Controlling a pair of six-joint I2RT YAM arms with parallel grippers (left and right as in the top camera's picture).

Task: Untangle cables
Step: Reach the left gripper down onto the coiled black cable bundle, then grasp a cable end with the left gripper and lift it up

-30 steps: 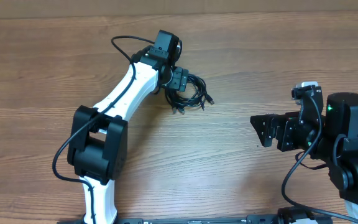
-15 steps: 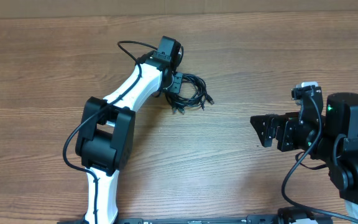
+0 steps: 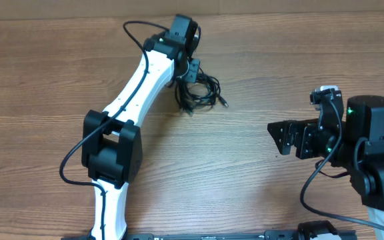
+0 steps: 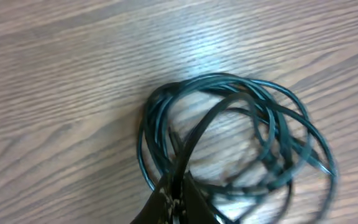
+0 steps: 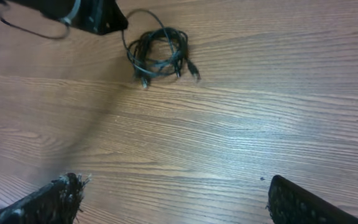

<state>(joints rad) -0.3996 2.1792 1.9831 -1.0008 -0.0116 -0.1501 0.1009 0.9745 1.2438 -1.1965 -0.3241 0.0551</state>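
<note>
From where I stand, the left arm has just lifted its gripper a little, its elbow staying about where it was. The left gripper sits at the far-left edge of the cables. In its own camera the left gripper has its fingers pressed together, and one dark strand runs straight down into them, so I take it to be pinching that strand.

The cables have gone with it. The bundle has slid a little toward the far edge and looks drawn in narrower, with one plug end trailing out on the right. It is still one coiled knot, though, so nothing has come free yet. My guess is that this was only a first tug.

Off to the right, the right gripper has not moved. It hangs well apart from the cables, its fingers spread wide and holding nothing.
</note>
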